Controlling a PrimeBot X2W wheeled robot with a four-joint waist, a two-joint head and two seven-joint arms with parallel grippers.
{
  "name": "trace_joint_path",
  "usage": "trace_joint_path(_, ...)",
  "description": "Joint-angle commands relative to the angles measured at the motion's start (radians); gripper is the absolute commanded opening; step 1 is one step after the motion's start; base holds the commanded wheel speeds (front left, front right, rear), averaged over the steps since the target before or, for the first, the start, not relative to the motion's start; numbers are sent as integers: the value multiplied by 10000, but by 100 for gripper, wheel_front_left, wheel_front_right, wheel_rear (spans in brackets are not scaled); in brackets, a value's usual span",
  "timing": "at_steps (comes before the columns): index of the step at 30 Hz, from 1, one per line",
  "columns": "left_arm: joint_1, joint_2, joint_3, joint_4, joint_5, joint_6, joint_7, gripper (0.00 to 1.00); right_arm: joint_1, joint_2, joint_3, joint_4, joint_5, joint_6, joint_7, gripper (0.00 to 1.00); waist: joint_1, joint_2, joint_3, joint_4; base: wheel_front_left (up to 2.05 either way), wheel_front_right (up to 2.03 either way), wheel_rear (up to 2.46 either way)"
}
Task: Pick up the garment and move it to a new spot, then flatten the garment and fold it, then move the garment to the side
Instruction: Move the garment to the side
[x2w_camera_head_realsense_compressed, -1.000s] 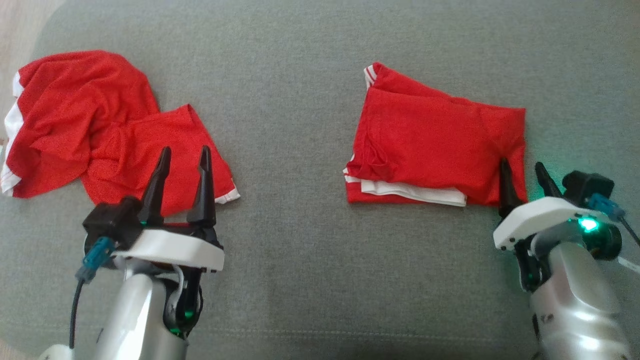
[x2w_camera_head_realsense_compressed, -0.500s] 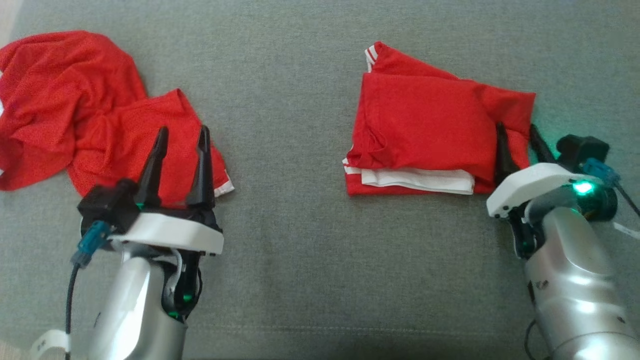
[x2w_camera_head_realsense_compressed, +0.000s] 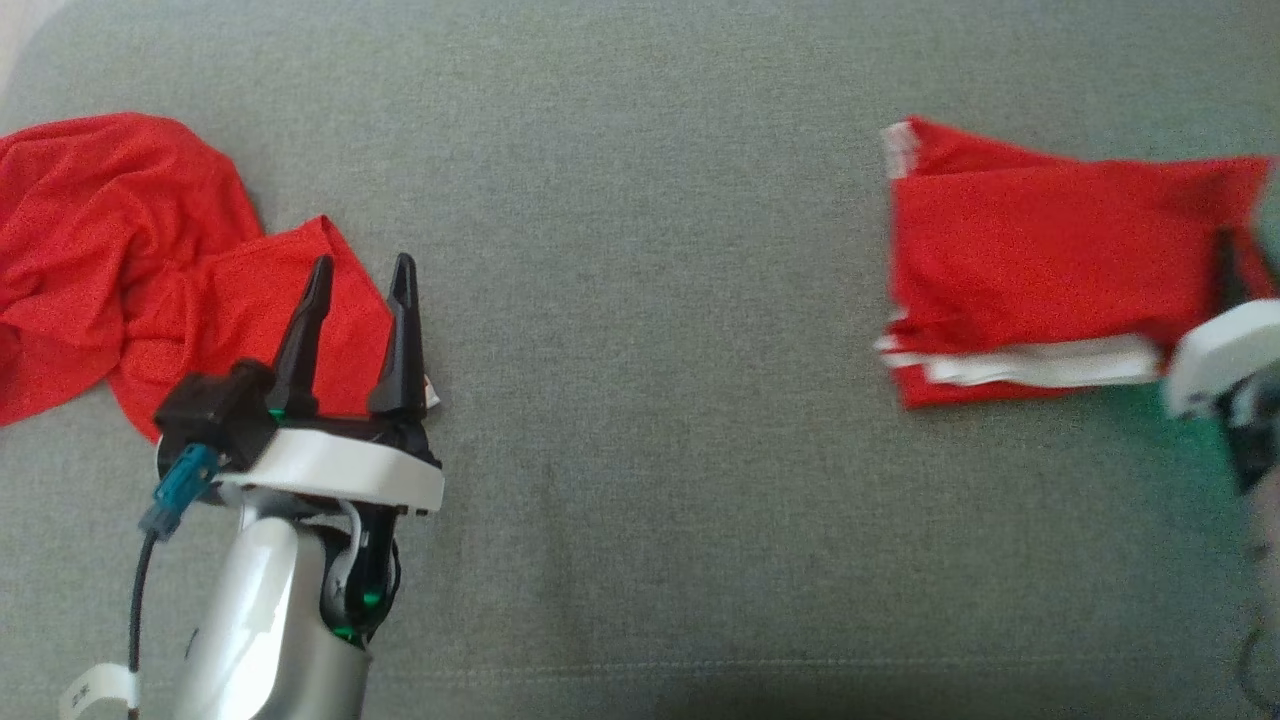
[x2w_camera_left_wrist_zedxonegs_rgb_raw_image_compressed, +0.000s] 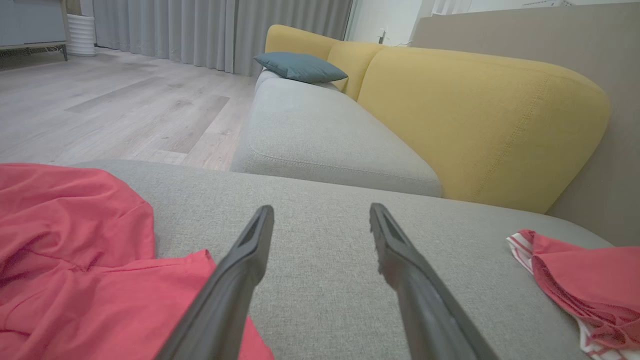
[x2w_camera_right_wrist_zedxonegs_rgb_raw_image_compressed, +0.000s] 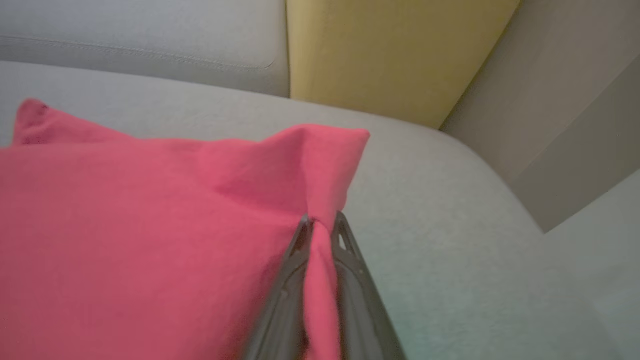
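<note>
**Step in hand (judged):** moving the folded garment to the side.

1. **Workpiece position.** The folded garment (x2w_camera_head_realsense_compressed: 1030, 260) is lying on the grey seat cushion (x2w_camera_head_realsense_compressed: 650, 400), at the right of the head view. Its long axis is running left to right across that view. The white trim (x2w_camera_head_realsense_compressed: 1020, 365) is facing the robot along the near edge.

2. **Right hand.** The right hand (x2w_camera_right_wrist_zedxonegs_rgb_raw_image_compressed: 321, 222) is pinching a ridge of red fabric at the garment's right end, just below the raised far corner. Its fingers are standing narrow with cloth between them. The bulk of the garment is lying to the left of this hand. The head view is blurred on this side, so it cannot be told whether the garment is lifting off the cushion.

3. **Left hand.** The left hand (x2w_camera_head_realsense_compressed: 364, 265) is standing wide and holding nothing. It is hovering over the near corner of a second, crumpled red garment (x2w_camera_head_realsense_compressed: 120, 250), well apart from the folded one.

4. **Coming move.** The right arm is the nearer one and is carrying the grip. A sideways pull is therefore likely to be trailing the garment behind its right end, along the long axis. With one pinch point at one end, the folded layers are at risk of sliding apart.

5. **Surroundings.** A yellow backrest (x2w_camera_left_wrist_zedxonegs_rgb_raw_image_compressed: 475, 115) is standing beyond the cushion.
</note>
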Motion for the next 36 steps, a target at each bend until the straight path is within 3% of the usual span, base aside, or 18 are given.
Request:
trace_joint_path(1, -166, 120, 353, -380, 57, -48, -53, 100, -539, -383, -13, -454, -188, 31, 40, 0, 0, 0, 29, -1, 0, 0, 0)
trace_joint_path(8, -175, 120, 321, -495, 95, -87, -53, 100, -953, -1048, -863, -1002, -691, 31, 410, 0, 0, 0, 243, 41, 0, 0, 0)
trace_joint_path(13, -266, 120, 405, -534, 143, -134, -53, 100, -1193, -1182, -1493, -1396, -975, 31, 602, 0, 0, 0, 440, 131, 0, 0, 0)
trace_joint_path(33, -350, 120, 520, -506, 304, -234, -53, 100, -1369, -442, -2305, -2380, -547, 31, 1025, 0, 0, 0, 672, -89, 0, 0, 0)
trace_joint_path(34, -361, 120, 513, -486, 298, -237, -53, 100, -1361, -365, -2373, -2410, -379, 31, 1062, 29, 0, 0, 677, -80, 0, 0, 0)
trace_joint_path(35, -369, 120, 510, -475, 290, -238, -53, 100, -1365, -322, -2414, -2423, -260, 31, 1069, 50, 0, 0, 679, -73, 0, 0, 0)
trace_joint_path(36, -378, 120, 504, -462, 282, -239, -53, 100, -1360, -294, -2426, -2462, -180, 31, 1051, 94, 0, 0, 680, -62, 0, 0, 0)
